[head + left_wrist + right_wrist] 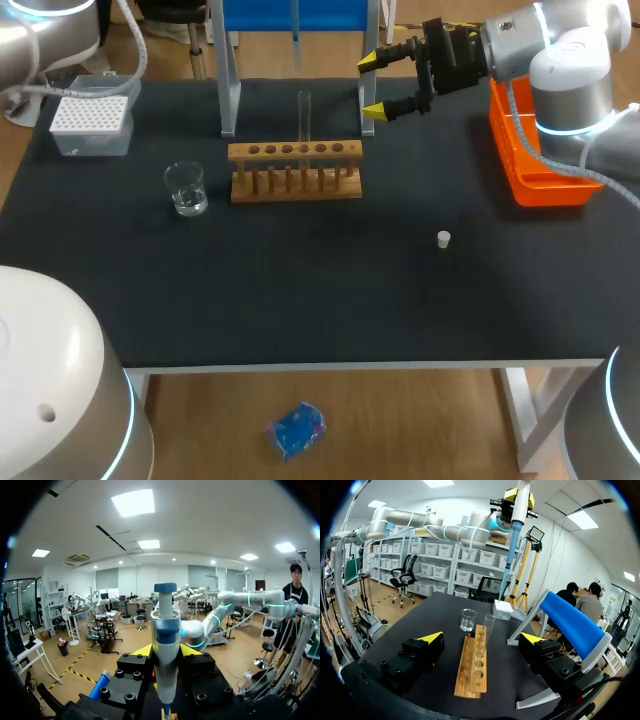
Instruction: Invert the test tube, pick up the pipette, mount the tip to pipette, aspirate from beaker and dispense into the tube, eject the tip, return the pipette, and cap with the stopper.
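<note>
Wrist views alone show the left end effector point(165, 652) grasping the pipette point(165, 630) aloft. Overhead, the right end effector point(372, 86) hangs released, far right of the rack point(296, 172) and tube point(304, 115).

- The pipette point(165, 645) runs off the left wrist view's edge, its lower end unseen there, and it covers only a little of the left fingers point(143, 651).
- From the right wrist, its top is cut off and its thin lower end is too small to make out.
- The right arm point(565, 60) hides part of the orange bin point(525, 180).
- The stopper point(443, 238) is too small to show its form.
</note>
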